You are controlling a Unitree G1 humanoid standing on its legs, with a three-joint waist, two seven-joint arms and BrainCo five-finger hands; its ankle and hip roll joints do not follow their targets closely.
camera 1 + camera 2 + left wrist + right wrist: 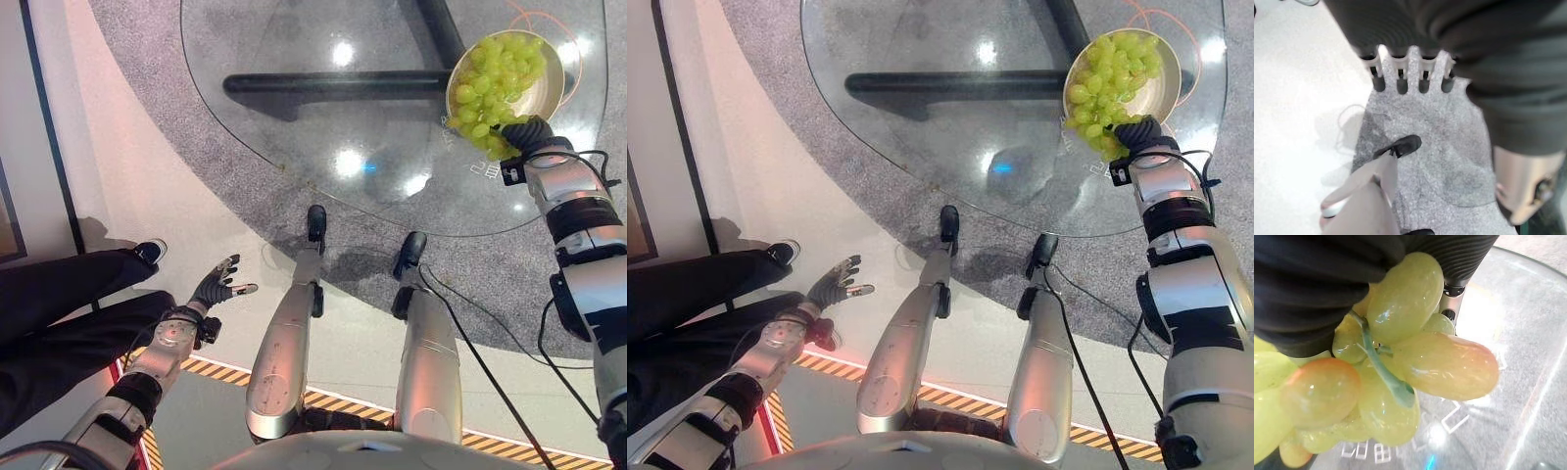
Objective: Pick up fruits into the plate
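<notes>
One grape bunch [495, 83], one plate [542, 90], right hand [526, 132] seemingly gripping.

Bright overhead light, hard glare on the glass.

White lamp spots flare on the glass table [294, 108] in front of me, and its dark base shows through. The floor [147, 186] is evenly lit, with soft shadows. Past my right hand [1327, 279], the grapes [1400, 357] sit close, glossy and sharp, while the background blurs. My left hand [1410, 68] looks smeared and soft.
</notes>
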